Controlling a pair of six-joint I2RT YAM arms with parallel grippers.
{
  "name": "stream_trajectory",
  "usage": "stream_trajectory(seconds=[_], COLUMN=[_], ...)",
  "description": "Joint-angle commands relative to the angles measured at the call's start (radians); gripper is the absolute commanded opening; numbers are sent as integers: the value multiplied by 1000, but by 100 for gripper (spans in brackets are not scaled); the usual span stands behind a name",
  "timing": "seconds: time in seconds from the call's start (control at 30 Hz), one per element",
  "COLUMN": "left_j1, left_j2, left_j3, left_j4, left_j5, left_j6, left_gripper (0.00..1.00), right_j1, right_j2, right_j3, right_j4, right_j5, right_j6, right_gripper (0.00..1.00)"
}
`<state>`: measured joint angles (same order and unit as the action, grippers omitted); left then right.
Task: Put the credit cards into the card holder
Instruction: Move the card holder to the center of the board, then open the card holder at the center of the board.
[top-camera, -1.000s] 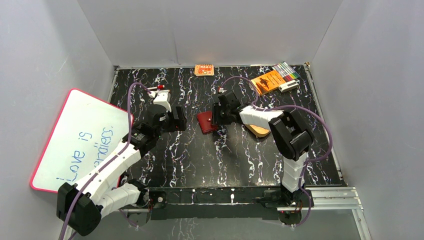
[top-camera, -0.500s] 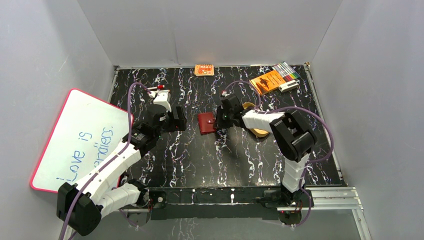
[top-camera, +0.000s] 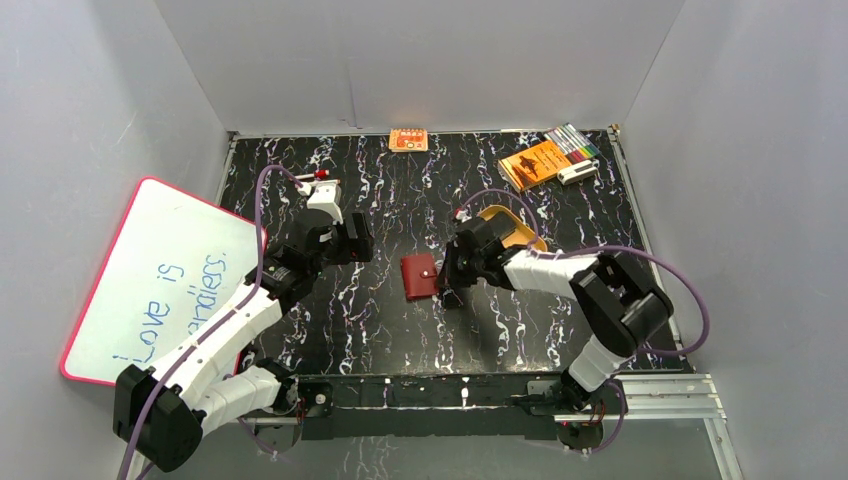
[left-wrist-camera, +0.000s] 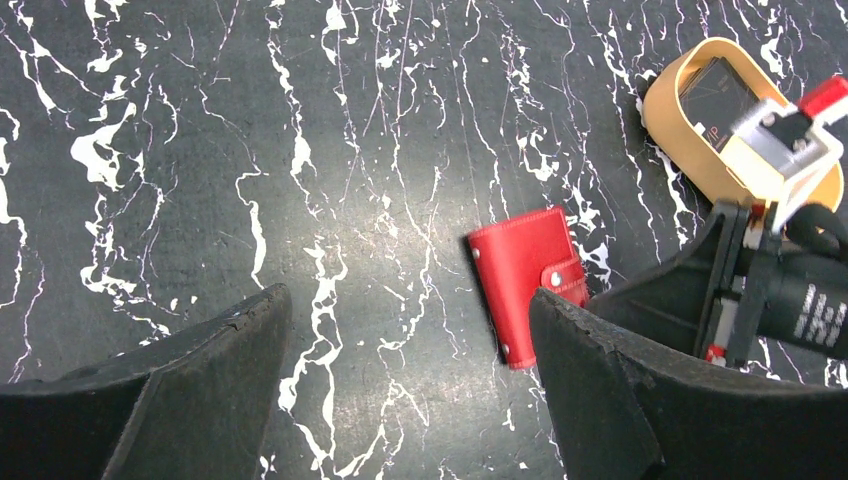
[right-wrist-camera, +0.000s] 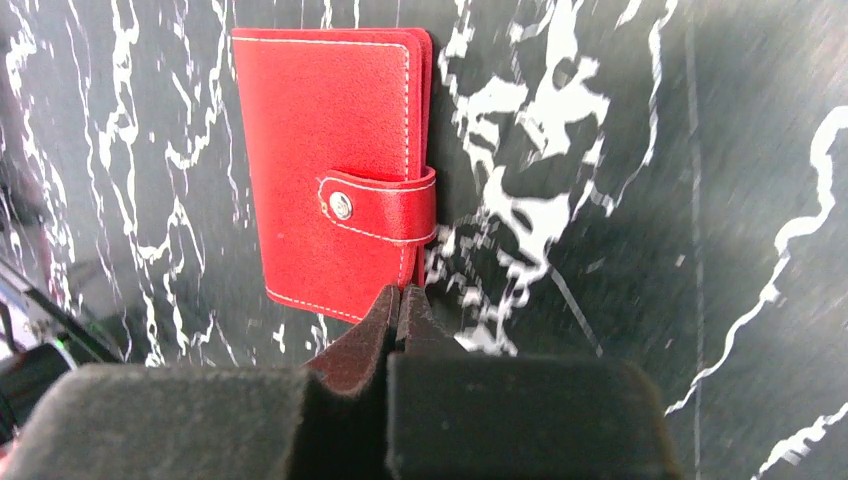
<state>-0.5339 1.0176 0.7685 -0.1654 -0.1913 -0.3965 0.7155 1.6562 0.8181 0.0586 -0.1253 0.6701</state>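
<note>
Nothing filed yet
My right end effector (right-wrist-camera: 400, 296) sat pinched shut at the snapped wallet (right-wrist-camera: 330, 130); card (left-wrist-camera: 715, 90) (dark) lay in tray (left-wrist-camera: 664, 106).

Black white-veined worktop (top-camera: 380, 320), several items on it: closed red card holder (top-camera: 419, 276) center, tan oval tray (top-camera: 497, 209) just right; far edge: orange box (top-camera: 408, 139), orange booklet (top-camera: 535, 163), marker pack (top-camera: 573, 140).
</note>
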Motion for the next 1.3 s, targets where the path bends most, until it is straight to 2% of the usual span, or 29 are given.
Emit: stream_trajectory(seconds=[0.0,0.1,0.23,0.33,0.47,0.53,0.63,0.83,0.93,1.27], left_j1=[-10,-10,-11,-11,-11,-18,-37,-56,-61,-63], left_j2=[-14,-10,-28,-60,-34,11,92,228,294,424], left_j3=[22,25,-6,-63,-124,-149,-183,-247,-248,-230], left_j4=[-9,-33,-42,34,173,249,327,455,477,539], left_j5=[1,10,93,215,367,421,454,460,456,442], left_j6=[-12,-67,-186,-278,-396,-454,-509,-591,-597,-610], left_gripper=[85,85,84,81,73,64,52,34,29,21], right_j1=[44,63,75,87,123,152,199,259,268,294], right_j2=[-86,-126,-202,-262,-301,-291,-237,-145,-88,56], right_j3=[-69,-96,-88,-59,10,49,100,149,194,313], right_j4=[1,-25,-114,-193,-290,-322,-345,-291,-290,-351], right_j5=[14,39,97,147,233,281,360,422,410,465], right_j6=[43,46,13,-25,-87,-119,-150,-179,-190,-196], right_gripper=[0,0,36,44,45,45,43,41,41,44])
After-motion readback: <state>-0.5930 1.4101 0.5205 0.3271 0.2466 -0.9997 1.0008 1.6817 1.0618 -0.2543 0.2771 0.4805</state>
